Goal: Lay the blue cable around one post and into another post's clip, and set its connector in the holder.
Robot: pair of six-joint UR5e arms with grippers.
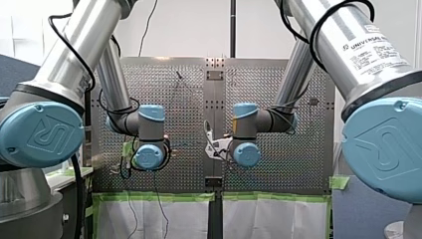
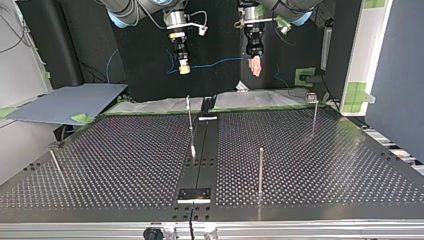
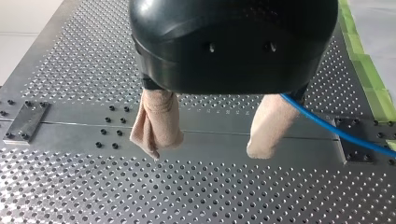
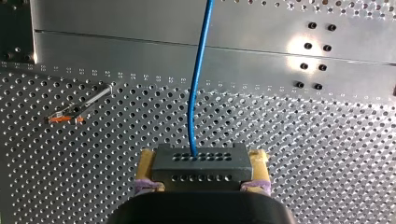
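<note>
In the top view both grippers hang above the table's far edge. My right gripper (image 2: 183, 68), with yellow pads, is shut on a dark connector block (image 4: 200, 165). The blue cable (image 4: 198, 84) rises from the block's row of holes. It spans sideways (image 2: 215, 64) to my left gripper (image 2: 255, 66). My left gripper (image 3: 203, 154) stands open, its beige padded fingers (image 3: 156, 133) wide apart with nothing between them. The cable (image 3: 336, 133) runs past the other finger and off to the side, ungripped. A post with an orange clip (image 4: 70, 116) lies beside the right gripper.
Thin upright posts stand on the perforated table (image 2: 325, 165): one at mid-table (image 2: 190, 125), one nearer (image 2: 260, 170), one at the far right topped by a small block (image 2: 313, 107). A tilted rod (image 2: 55, 161) is at the left. A dark centre strip carries a small plate (image 2: 195, 194).
</note>
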